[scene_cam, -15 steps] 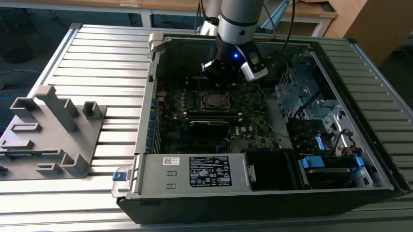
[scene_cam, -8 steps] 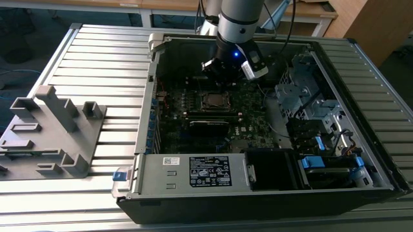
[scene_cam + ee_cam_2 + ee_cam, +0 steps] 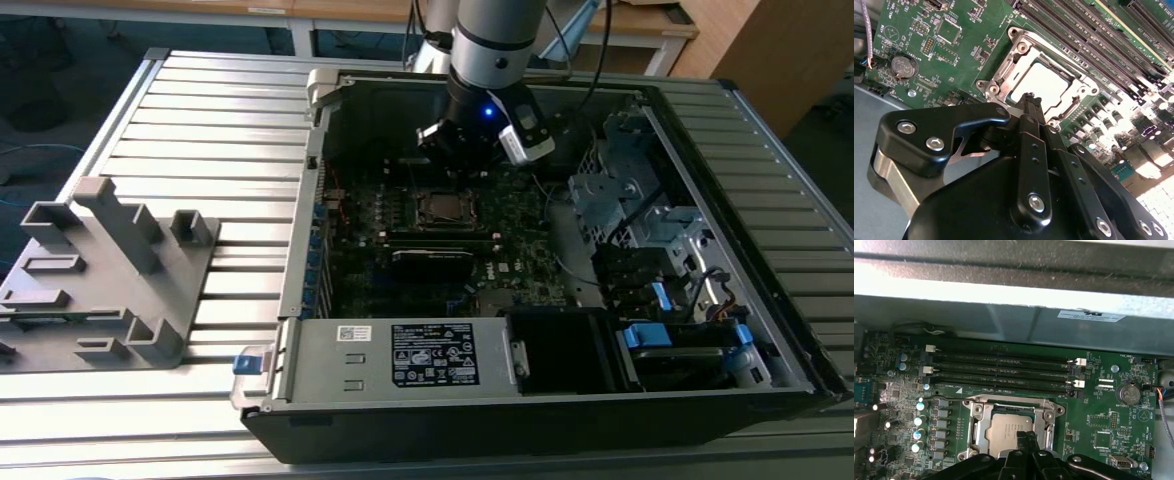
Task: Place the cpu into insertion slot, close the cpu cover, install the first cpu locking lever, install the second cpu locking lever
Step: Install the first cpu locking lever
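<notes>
Gripper (image 3: 1029, 99): you see its jaws pressed together, nothing visible between them, tips at the cpu cover's (image 3: 978, 422) edge | cpu (image 3: 1004, 432): lies flat inside the cover's window on the motherboard (image 3: 1104, 420), beside the memory slots (image 3: 999, 372).

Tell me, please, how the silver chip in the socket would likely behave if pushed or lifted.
The chip looks flat and metal-topped, so probably stiff and unlikely to roll. Its smooth top may be slippery to pinch. The metal frame surrounds it, so a sideways push would likely not shift it.
</notes>
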### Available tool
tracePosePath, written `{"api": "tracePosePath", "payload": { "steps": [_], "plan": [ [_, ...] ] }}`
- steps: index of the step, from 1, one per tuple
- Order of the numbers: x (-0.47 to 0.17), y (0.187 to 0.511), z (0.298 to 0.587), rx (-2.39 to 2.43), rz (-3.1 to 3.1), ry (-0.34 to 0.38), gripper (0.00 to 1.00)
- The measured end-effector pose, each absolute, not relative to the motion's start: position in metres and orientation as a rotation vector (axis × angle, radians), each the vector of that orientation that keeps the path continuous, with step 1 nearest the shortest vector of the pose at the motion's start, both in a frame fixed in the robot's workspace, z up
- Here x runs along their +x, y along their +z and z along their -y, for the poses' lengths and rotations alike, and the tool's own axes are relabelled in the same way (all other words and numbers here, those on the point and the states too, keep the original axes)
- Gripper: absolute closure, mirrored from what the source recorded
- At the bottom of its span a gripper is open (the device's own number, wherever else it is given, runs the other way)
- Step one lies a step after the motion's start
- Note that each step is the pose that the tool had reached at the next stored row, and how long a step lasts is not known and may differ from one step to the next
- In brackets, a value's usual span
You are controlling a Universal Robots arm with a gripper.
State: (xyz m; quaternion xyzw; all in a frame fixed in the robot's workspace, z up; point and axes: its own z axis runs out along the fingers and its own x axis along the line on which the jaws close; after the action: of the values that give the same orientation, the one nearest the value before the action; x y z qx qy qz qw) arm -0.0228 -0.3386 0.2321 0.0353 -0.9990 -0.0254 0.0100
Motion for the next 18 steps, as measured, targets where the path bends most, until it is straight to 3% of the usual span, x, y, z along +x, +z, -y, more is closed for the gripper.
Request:
{"api": "tracePosePath", "payload": {
  "steps": [18],
  "plan": [
    [-0.0251, 0.2329, 0.3386, 0.11, 3.119, -0.08, 0.89]
  ]
}}
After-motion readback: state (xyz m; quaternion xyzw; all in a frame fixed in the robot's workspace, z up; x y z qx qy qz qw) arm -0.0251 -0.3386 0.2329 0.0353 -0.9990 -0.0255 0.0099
